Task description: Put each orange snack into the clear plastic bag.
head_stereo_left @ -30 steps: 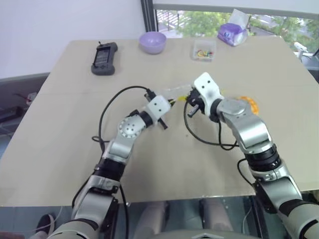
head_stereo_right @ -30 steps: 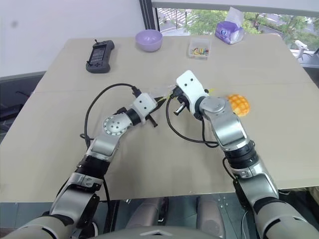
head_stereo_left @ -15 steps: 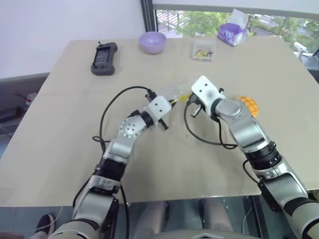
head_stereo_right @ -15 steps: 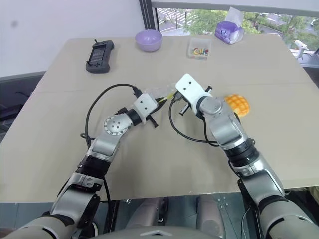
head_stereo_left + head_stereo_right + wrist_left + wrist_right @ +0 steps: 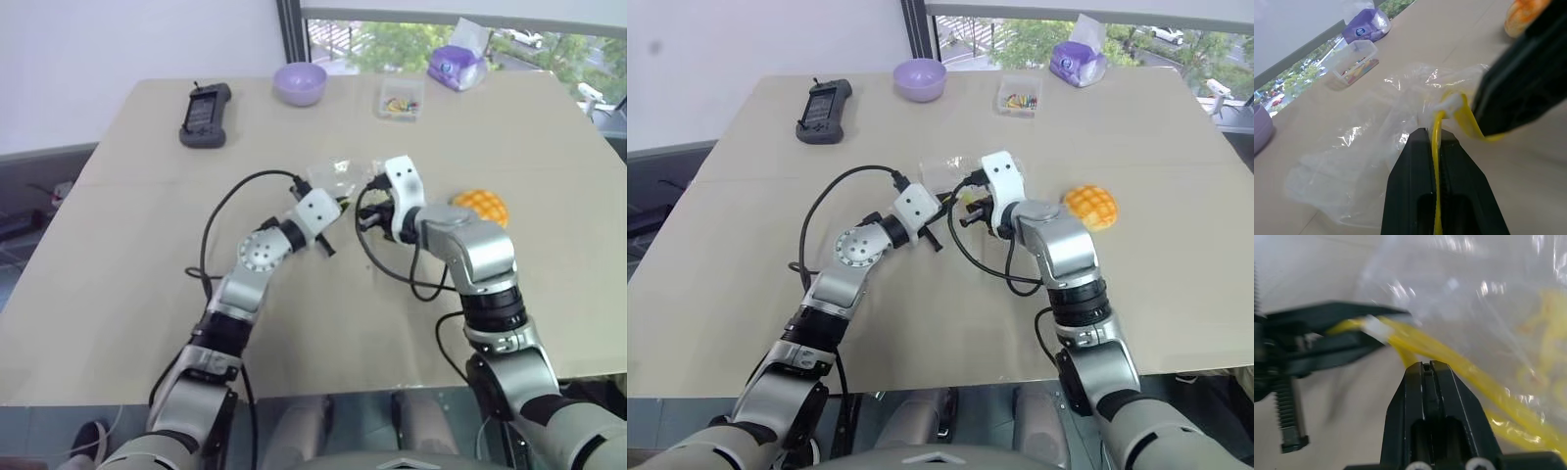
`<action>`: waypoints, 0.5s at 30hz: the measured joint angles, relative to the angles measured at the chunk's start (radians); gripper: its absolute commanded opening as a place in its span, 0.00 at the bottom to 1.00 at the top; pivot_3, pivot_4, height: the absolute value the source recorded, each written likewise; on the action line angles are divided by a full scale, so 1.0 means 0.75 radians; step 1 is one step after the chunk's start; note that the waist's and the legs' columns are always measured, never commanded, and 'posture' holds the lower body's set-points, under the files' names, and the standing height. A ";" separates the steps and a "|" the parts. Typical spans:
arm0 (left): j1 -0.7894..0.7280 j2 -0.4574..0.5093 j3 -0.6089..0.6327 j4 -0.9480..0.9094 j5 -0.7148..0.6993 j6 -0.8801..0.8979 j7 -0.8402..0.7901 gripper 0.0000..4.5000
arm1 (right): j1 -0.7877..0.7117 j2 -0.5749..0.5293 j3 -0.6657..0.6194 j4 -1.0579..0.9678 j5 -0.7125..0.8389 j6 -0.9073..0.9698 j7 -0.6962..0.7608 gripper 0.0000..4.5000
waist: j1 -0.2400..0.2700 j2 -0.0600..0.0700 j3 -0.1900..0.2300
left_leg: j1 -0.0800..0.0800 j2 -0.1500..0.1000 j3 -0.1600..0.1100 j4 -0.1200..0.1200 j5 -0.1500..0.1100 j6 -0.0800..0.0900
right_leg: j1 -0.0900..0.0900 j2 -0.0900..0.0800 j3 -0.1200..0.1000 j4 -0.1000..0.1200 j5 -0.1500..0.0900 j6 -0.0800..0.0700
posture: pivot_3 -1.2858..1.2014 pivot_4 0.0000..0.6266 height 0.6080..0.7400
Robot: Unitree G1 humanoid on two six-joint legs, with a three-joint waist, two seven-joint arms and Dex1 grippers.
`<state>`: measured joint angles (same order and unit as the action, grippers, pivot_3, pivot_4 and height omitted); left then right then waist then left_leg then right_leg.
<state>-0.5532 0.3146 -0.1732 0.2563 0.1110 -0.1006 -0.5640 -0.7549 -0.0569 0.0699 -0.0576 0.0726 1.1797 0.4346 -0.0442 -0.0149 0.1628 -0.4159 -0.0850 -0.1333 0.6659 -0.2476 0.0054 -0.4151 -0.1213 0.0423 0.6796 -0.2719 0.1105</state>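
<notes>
Bag held at frame centre, snack not yet bagged.
Left gripper [image 5: 1436,142] and right gripper [image 5: 1426,366] both clenched the crinkly clear plastic bag's [image 5: 333,176] yellow seal strip [image 5: 1437,161]; the round orange criss-crossed bun [image 5: 481,205] lay outside, centre right.

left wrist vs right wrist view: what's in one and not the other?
Left wrist view: the orange snack on the table, a clear box of colourful bits, a purple tissue packet and part of a purple bowl.

Right wrist view: the left gripper from the side, shut on the bag's yellow seal strip.

Both: the clear plastic bag with its yellow strip, pinched by both grippers, and each view's own shut fingers; the right gripper is shut on the strip too.
</notes>
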 measured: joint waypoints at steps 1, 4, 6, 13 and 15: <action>0.001 -0.002 0.000 -0.004 -0.004 0.000 -0.001 0.00 | -0.001 0.026 -0.050 0.032 0.010 0.014 -0.039 0.01 | 0.000 0.000 0.000 | 0.000 0.000 0.000 0.000 0.000 0.000 | 0.000 0.000 0.000 0.000 0.000 0.000 | 0.52 0.24 1.00; 0.009 -0.007 0.000 -0.016 -0.017 0.000 -0.006 0.00 | -0.013 0.064 -0.133 0.104 0.020 0.023 -0.126 0.01 | -0.001 0.000 0.000 | 0.000 0.000 0.000 0.000 0.000 0.000 | 0.000 0.000 0.000 0.000 0.000 0.000 | 0.52 0.24 1.00; 0.013 -0.008 0.000 -0.019 -0.022 0.000 -0.011 0.00 | -0.037 0.090 -0.196 0.145 0.026 0.020 -0.189 0.01 | -0.002 0.000 0.000 | 0.000 0.000 0.000 0.000 0.000 0.000 | 0.000 0.000 0.001 0.000 0.000 0.000 | 0.52 0.24 1.00; 0.033 -0.006 -0.002 -0.054 -0.043 0.009 -0.032 0.00 | -0.093 0.143 -0.351 0.259 0.059 -0.168 -0.373 0.01 | -0.008 0.000 0.000 | 0.000 0.000 0.001 0.000 0.000 0.000 | 0.000 0.000 0.001 0.001 0.000 0.000 | 0.52 0.24 1.00; 0.037 -0.006 -0.002 -0.054 -0.045 0.009 -0.033 0.00 | -0.100 0.147 -0.370 0.261 0.072 -0.204 -0.386 0.01 | -0.011 0.000 0.000 | 0.000 0.000 0.001 0.000 0.000 0.000 | 0.000 0.000 0.001 0.001 0.000 0.000 | 0.52 0.24 1.00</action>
<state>-0.5255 0.3102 -0.1745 0.2160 0.0770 -0.0938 -0.5887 -0.8302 0.0537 -0.2078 0.1381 0.1269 1.0267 0.1455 -0.0526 -0.0146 0.1627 -0.4158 -0.0847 -0.1328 0.6657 -0.2476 0.0054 -0.4154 -0.1216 0.0429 0.6801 -0.2719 0.1105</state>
